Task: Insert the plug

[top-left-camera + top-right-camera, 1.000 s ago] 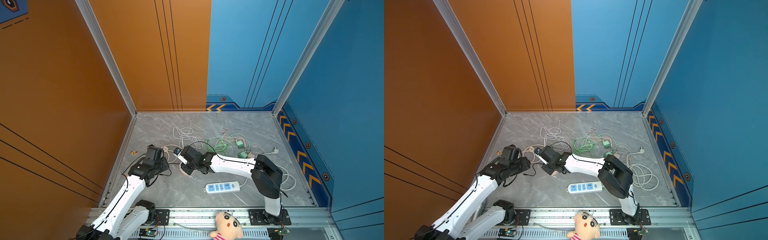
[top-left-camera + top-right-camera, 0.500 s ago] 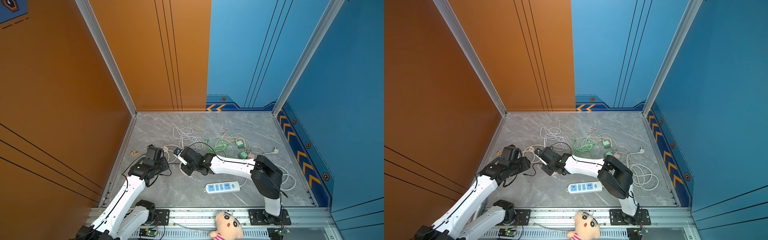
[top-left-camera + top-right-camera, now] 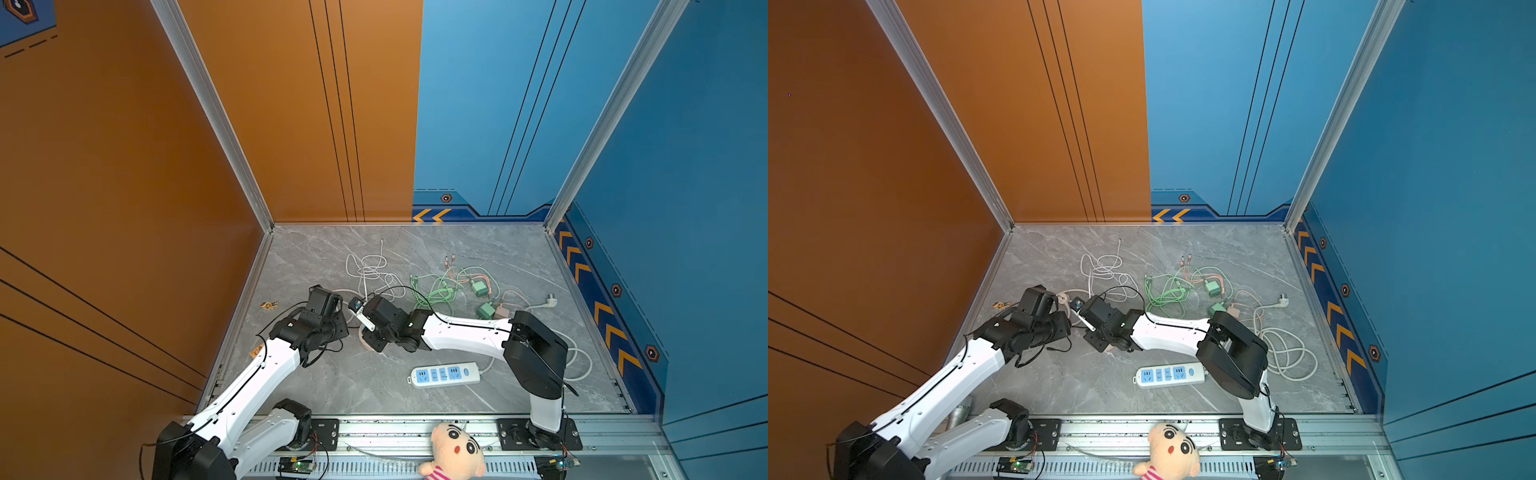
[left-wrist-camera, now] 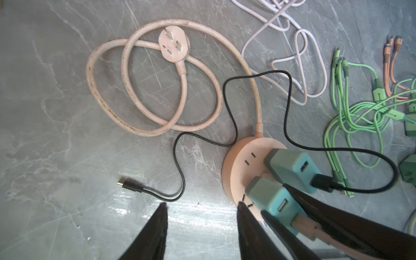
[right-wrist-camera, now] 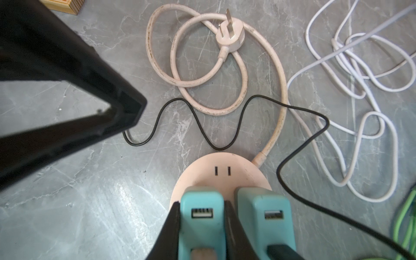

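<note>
Change: the left arm has moved a little to the right, toward the right gripper; the right gripper (image 5: 201, 206) stays clamped on the teal charger (image 5: 202, 227).
Meaning: I think the charger is being pressed into the round socket (image 5: 243, 173) under the jaws, nearly seated.
Left gripper (image 4: 202, 203): half open, empty, black cable end (image 4: 129, 183) just beside one fingertip.
Hidden: the prongs; how deep they sit I cannot tell.

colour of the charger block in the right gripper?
Teal charger block, clearest in the right wrist view.
</note>
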Robot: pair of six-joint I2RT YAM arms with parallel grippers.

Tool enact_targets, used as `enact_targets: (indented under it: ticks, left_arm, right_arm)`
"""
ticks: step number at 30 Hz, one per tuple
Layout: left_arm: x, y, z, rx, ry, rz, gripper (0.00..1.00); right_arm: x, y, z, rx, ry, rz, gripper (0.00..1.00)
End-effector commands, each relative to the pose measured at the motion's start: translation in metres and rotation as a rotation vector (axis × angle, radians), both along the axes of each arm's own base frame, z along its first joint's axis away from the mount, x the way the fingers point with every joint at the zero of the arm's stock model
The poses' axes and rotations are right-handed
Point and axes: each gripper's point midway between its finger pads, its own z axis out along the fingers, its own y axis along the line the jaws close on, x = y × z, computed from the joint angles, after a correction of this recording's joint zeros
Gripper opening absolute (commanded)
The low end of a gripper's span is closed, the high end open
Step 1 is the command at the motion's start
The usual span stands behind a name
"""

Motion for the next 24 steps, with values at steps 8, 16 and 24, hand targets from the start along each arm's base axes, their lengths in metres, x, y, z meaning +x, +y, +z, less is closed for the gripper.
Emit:
enact_targets:
  ticks: [8, 16, 24]
  left_arm:
    - [-0.004, -0.02, -0.032, -0.093, 0.101, 0.047, 0.15]
    - [0.01, -0.036, -0.044, -0.151, 0.104, 0.043, 0.16]
    - [0.022, -0.046, -0.057, -0.183, 0.119, 0.039, 0.22]
  right_arm:
    - [-0.012, -0.015, -0.025, -0.08, 0.031, 0.014, 0.0]
    - [-0.013, -0.017, -0.024, -0.08, 0.026, 0.018, 0.0]
    - [-0.017, -0.017, -0.027, -0.077, 0.046, 0.023, 0.0]
